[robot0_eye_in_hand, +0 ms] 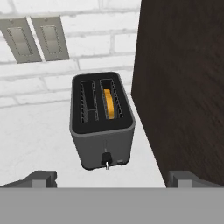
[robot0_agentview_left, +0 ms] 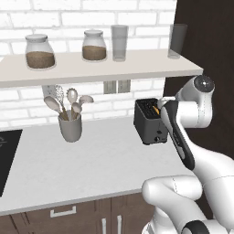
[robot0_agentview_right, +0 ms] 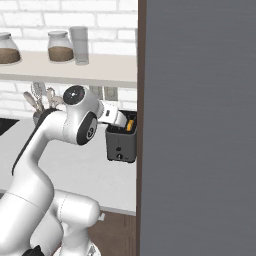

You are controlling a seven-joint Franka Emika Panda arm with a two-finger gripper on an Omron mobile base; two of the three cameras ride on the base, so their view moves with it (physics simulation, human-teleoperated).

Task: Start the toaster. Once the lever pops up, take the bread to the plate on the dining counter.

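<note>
- two dark fingertips (robot0_eye_in_hand: 41, 178) sit at the bottom of the hand view, far apart, with nothing between them; the jaws stand wide open and hold nothing, touching neither toaster nor bread.
- just beyond them stands the toaster (robot0_eye_in_hand: 103, 120), a small black box on the grey tabletop (robot0_agentview_left: 91, 160), close against a tall dark panel (robot0_eye_in_hand: 183, 87) on its right side in the hand view.
- the bread (robot0_eye_in_hand: 110, 104) sits down in the right-hand slot as the hand view shows it, its golden edge showing; the other slot looks empty.
- a small lever knob (robot0_eye_in_hand: 105, 158) shows low on the toaster's front face, which suggests it may already be pressed, though the pictures cannot confirm it.
- in the left base view the gripper (robot0_agentview_left: 161, 104) hovers at the toaster's top right edge, above and slightly in front of it, apart from the body.
- in the right base view the toaster (robot0_agentview_right: 121, 141) is tucked beside the dark panel's edge, with the bread's (robot0_agentview_right: 131, 124) orange tip visible at the top.
- progress reads as early: the bread is in the toaster, not lifted, and neither the plate nor the dining counter is reached.
- left to do, by this judgement: confirm the start, wait for the pop, grip the slice, carry it to the plate.
- a utensil holder (robot0_agentview_left: 70, 125) and two wall outlets (robot0_eye_in_hand: 35, 38) sit nearby, well clear of the work.
</note>
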